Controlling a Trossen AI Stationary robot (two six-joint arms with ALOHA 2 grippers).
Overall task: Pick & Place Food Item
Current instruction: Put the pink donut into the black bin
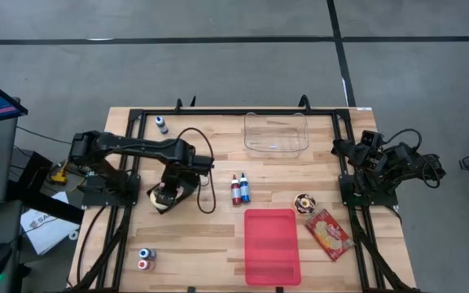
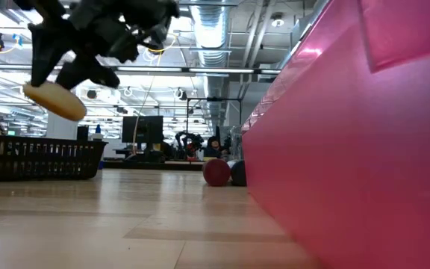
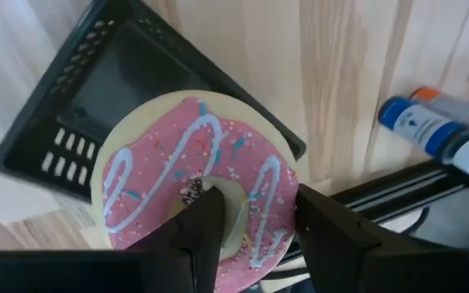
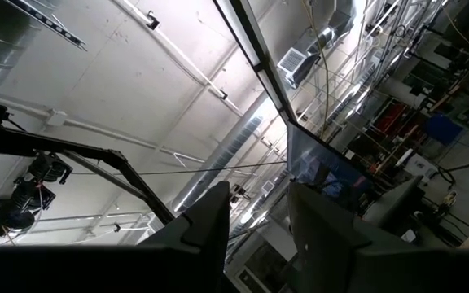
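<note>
Doughnut (image 3: pixel 194 183) above basket (image 3: pixel 88 98) at table's left, tray (image 1: pixel 271 245) front-centre — clear tub (image 1: pixel 276 133) behind

Doughnut (image 3: pixel 194 187): lower edge hidden behind the left gripper's (image 3: pixel 255 224) dark fingers (image 3: pixel 192 236) in its wrist view; from above it is mostly covered by the arm. Black basket (image 3: pixel 80 106) cut off at the frame edge. Red tray (image 2: pixel 349 142) fills the low view's right side, blocking everything behind it. Small round item (image 1: pixel 304 203) by the snack packet (image 1: pixel 329 233): a dark doughnut.
</note>
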